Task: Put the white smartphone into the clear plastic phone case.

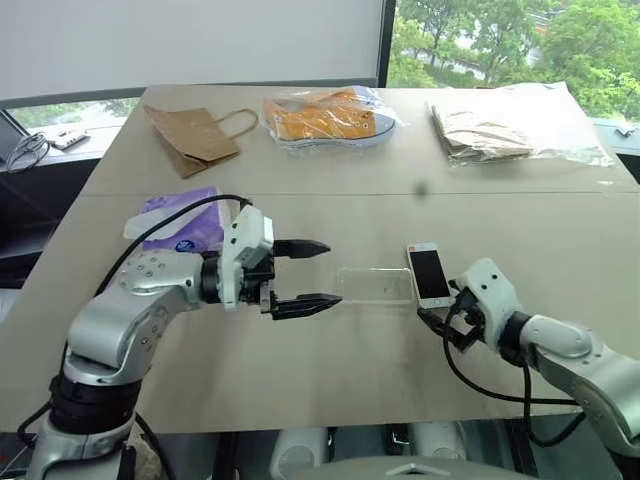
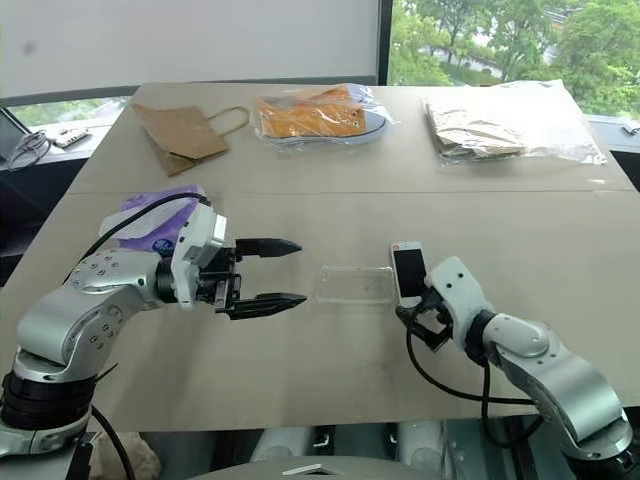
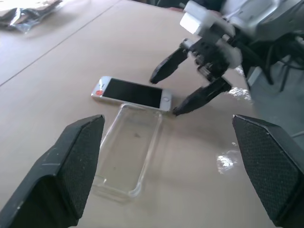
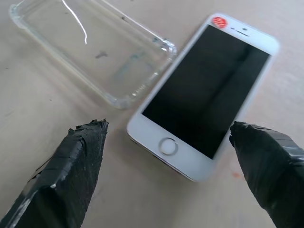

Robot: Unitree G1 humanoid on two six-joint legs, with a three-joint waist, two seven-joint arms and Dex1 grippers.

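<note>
While phone [image 4: 207,92] sits outside case [image 4: 90,47], task barely begun: nothing inserted, nothing lifted. Both flat on tan table [image 1: 330,370], phone screen up with one long edge touching a short end of case, the two roughly at right angles. Left gripper [image 1: 303,276] hovering off the case's far end, fingers spread wide, empty, pointing across toward case. Right gripper [image 4: 166,175] low over phone's home-button end, fingers spread wide either side of it, not yet closed on anything. Still to do, by judgement: grab phone, line up with case opening, press in; probably steady case with other arm. Phone: small flat slab, white bezel, black glass, round home button, red dot sticker near earpiece, silvery edge. Case: thin clear shell, open side up, rounded corners, glossy rim, faint smudges inside, table showing through. Likely slippery and light, apt to skid when pushed. Paper bag [image 1: 192,135], wrapped orange item [image 1: 325,117], purple pack [image 1: 180,222] well apart, not involved.
</note>
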